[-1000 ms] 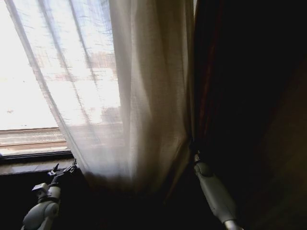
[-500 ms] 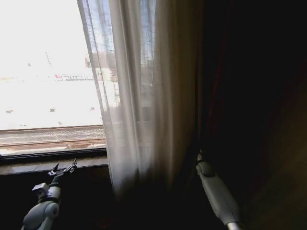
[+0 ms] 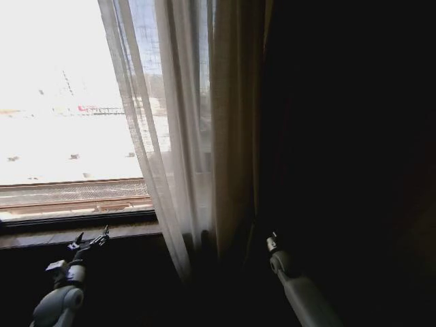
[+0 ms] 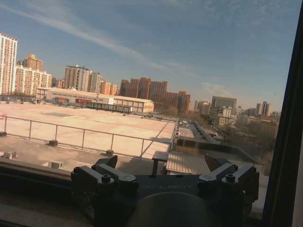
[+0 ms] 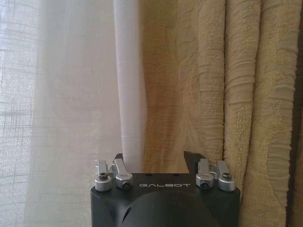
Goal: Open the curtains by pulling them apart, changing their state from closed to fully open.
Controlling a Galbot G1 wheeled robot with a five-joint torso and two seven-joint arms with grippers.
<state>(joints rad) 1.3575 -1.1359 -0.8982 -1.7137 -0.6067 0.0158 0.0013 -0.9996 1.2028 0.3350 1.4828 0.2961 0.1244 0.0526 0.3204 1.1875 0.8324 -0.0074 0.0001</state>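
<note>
Since a moment ago my right gripper (image 5: 154, 163) has drawn back from the curtains (image 3: 180, 150), now bunched beside the drape (image 3: 327, 136); its fingers spread, empty; left gripper (image 3: 90, 241) idles open by the sill (image 3: 61, 228).

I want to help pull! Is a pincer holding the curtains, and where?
Nothing is held. The right pincer stands open before the curtains; the left pincer is open too.
</note>
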